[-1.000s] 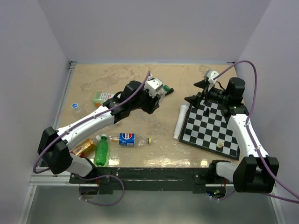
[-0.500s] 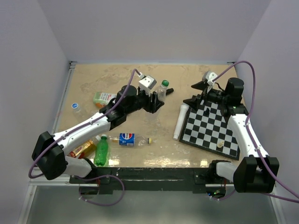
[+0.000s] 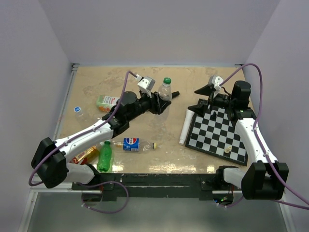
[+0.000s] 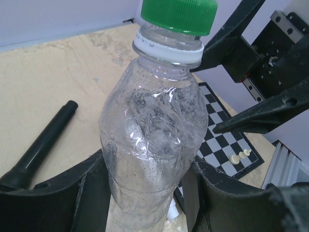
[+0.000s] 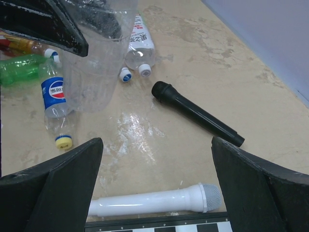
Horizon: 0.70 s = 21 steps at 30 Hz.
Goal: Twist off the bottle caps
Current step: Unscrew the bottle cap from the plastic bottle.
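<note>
Clear crinkled plastic bottle [image 4: 153,145], green screw cap [image 4: 178,14] fitted: held upright above the beige counter [image 3: 120,77], clamped at its lower body by the left pincer [image 3: 161,102]. Right pincer [image 5: 157,141]: jaws spread wide, nothing held, near the bottle. Black microphone [image 5: 198,113] and white microphone [image 5: 154,199]: laid on the counter below.

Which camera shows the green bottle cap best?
Left wrist view: the green cap sits close and sharp atop the clear bottle. The top view shows only a small green dot; the right wrist view misses it.
</note>
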### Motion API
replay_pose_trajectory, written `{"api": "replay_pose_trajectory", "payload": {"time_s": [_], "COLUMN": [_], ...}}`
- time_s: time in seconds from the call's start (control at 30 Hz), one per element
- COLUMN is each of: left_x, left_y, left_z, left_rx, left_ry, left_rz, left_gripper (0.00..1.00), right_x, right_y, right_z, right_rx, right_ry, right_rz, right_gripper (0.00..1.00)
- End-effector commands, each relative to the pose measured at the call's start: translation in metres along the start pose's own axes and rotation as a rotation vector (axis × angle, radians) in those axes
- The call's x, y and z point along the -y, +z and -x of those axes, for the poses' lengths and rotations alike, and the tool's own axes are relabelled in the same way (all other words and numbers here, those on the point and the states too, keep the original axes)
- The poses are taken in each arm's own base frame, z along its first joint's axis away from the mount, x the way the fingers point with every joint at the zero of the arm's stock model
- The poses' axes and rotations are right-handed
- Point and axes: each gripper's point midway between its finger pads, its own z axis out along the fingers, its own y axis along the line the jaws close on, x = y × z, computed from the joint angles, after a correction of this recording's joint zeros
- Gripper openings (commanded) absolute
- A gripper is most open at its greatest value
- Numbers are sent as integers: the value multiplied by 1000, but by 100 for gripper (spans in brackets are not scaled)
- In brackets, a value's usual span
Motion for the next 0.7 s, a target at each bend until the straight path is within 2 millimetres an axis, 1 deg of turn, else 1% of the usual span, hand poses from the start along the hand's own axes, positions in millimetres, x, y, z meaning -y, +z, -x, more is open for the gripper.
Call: {"api": "replay_pose_trajectory", "payload": {"time_s": [0.0, 0.13, 0.33, 0.37, 0.43, 0.67], "left_x": [9, 8, 8, 8, 8, 9], "left_y": [-6, -5, -3, -4, -2, 5], "left_z": [45, 49, 56, 57, 60, 59], "left_rx": [183, 217, 279, 288, 302, 319], "left_ry": [-42, -62, -112, -119, -129, -166], "left_rz": [-21, -16, -23, -26, -31, -45], "left_gripper": [15, 16, 14, 14, 14, 14], "right_x": [-9, -13, -12, -20, -21, -25], "right_y": [2, 4, 5, 11, 11, 13], "right_z": [19, 18, 20, 21, 21, 23], "right_rx": [39, 46, 57, 59, 61, 75], "right_ry": [-33, -16, -2, -3, 0, 30], "right_rz": [63, 83, 85, 112, 118, 138], "right_gripper": [98, 98, 98, 98, 98, 98]}}
